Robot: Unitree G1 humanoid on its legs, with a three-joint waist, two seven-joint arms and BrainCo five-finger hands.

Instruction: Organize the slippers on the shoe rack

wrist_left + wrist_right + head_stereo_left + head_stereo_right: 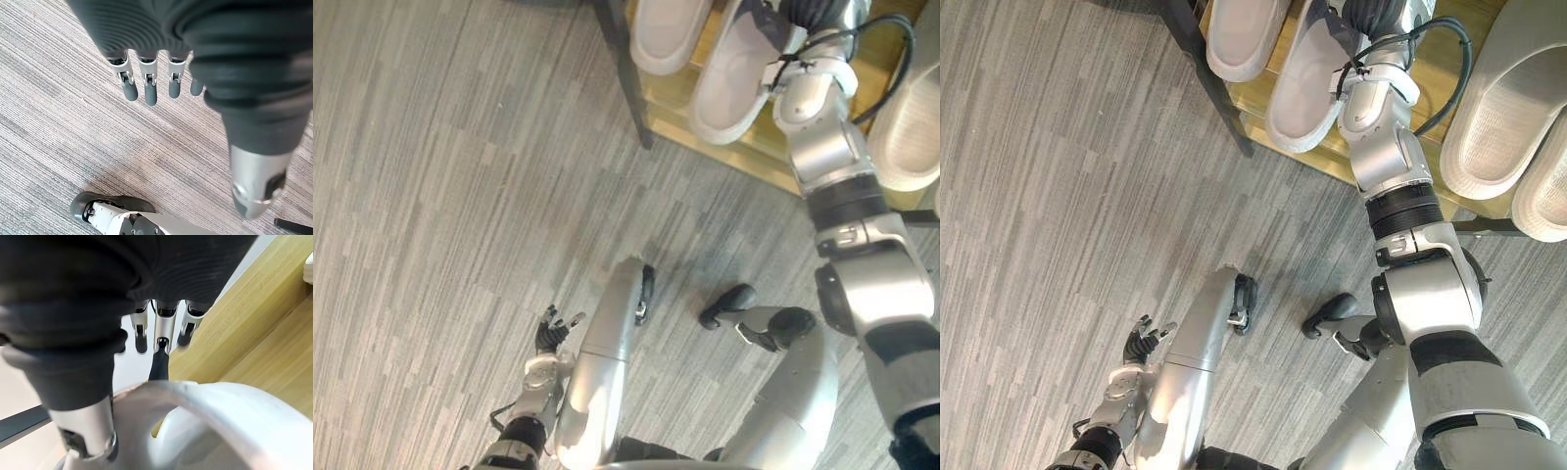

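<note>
On the rack (274,308), your right hand (164,323) rests straight fingers on a slipper (220,421), likely squaring it; left hand (556,328) hangs loose, idle.

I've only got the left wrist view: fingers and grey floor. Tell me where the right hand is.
Observer: The right hand is up at the wooden shoe rack, close over a white slipper lying there.
Operator: Count the slippers on that rack.
Observer: Four white ones show in the right eye view: a left pair on the robot's left of the right arm and a right pair on the other side.
Operator: Place my left hand relative to the rack.
Observer: The left hand hangs low over the floor, close to the robot and well apart from the rack.
</note>
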